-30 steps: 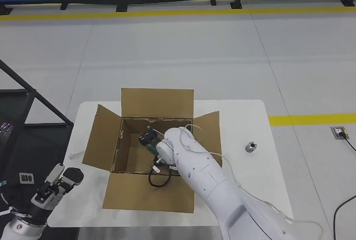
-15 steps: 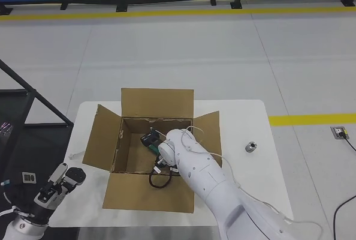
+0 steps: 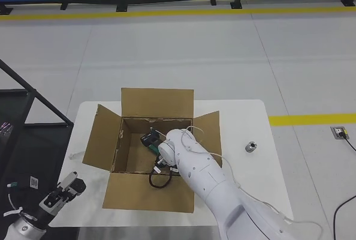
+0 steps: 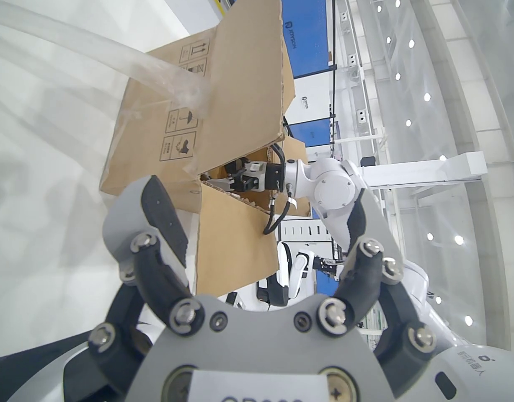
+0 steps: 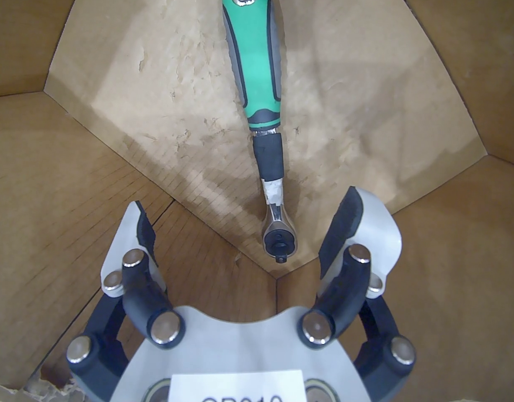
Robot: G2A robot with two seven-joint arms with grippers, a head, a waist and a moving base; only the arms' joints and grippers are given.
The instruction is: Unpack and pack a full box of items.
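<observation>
Robotics lab/hall: yellow floor line (image 3: 319, 119), rows of ceiling spotlights (image 4: 411, 43).

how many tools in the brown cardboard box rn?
1. A green-handled steel ratchet wrench lies flat on the floor of the brown cardboard box, head near the open right gripper. The arm hides part of the box, so others may be hidden.

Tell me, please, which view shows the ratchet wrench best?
The right wrist view: the ratchet wrench lies whole on the box floor. From the top the right arm covers part of it; from the left wrist the box flaps hide it.
</observation>
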